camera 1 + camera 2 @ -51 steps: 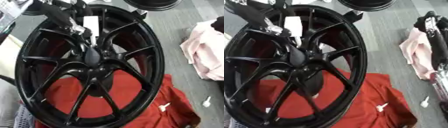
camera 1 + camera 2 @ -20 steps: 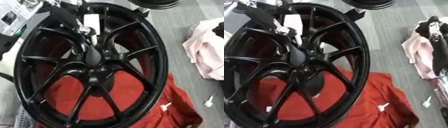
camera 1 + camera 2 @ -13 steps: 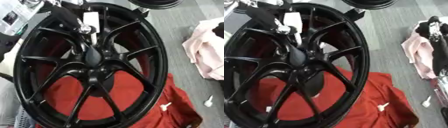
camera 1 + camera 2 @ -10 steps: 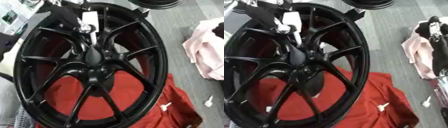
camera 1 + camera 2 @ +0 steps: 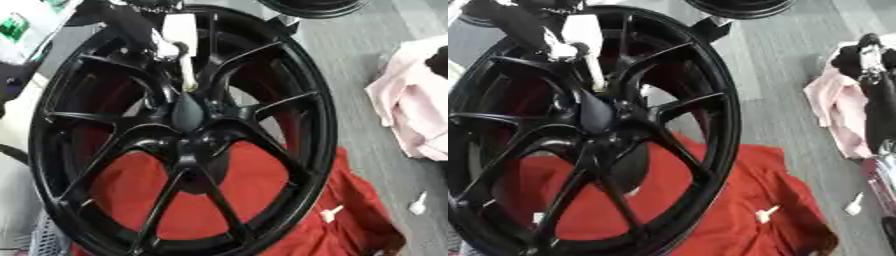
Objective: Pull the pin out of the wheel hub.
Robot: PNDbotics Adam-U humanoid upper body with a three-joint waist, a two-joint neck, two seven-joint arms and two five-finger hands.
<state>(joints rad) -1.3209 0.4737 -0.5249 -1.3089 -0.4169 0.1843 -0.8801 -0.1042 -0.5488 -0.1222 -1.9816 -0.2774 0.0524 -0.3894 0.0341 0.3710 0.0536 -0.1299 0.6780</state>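
A large black wheel (image 5: 184, 130) lies tilted on a red cloth (image 5: 280, 210). Its spokes meet at the dark hub (image 5: 188, 114). A white pin (image 5: 184, 55) with a wide white head stands above the hub, its thin shaft reaching down to the hub's top. My left hand (image 5: 162, 47) comes in from the upper left and is curled round the pin just under the head. My right hand (image 5: 870, 56) shows at the right edge over a pink cloth, away from the wheel.
A pink cloth (image 5: 409, 112) lies on the grey floor to the right. Another black wheel (image 5: 315, 6) sits at the top edge. One small white piece (image 5: 331, 214) lies on the red cloth and another (image 5: 418, 202) on the floor.
The left hand and the pin's white head have risen a little, and more of the shaft shows above the hub. The view has also shifted slightly.
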